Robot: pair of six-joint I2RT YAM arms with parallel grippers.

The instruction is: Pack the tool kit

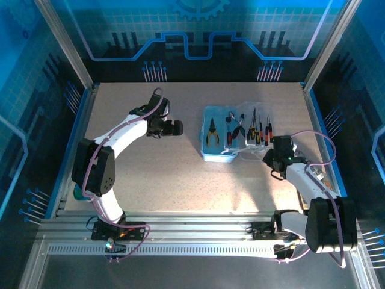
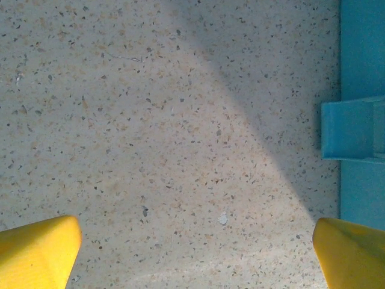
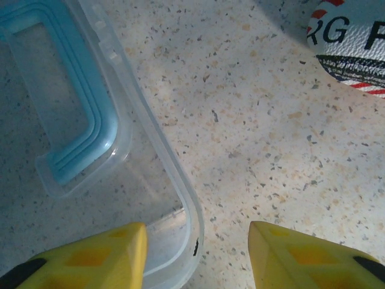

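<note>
From above: left claw [image 1: 175, 127] over bare surface [image 1: 180, 180], just left of one light-blue case [image 1: 207, 153], not touching it. Inside the case, one pair of orange-handled pliers [image 1: 212, 133]; beside it, one darker pair [image 1: 236, 126]. Right of those, slim screwdrivers [image 1: 260, 131] in a row, five or six, too small to count surely. Right claw [image 1: 277, 152] at the near right corner of the kit.

From the left wrist: two yellow fingertips [image 2: 36, 253] spread wide apart, gripping nothing, above speckled surface. One blue edge [image 2: 361, 60] with one square tab along the right margin; cannot tell what it belongs to.

From the right wrist: two yellow fingertips [image 3: 90, 256] apart, clamped on nothing. One clear lid [image 3: 150, 180] with one light-blue handle [image 3: 90, 120], rounded corner rim between the fingertips, left fingertip over the lid. One round printed object [image 3: 355, 42] at top right, apart from the lid.
</note>
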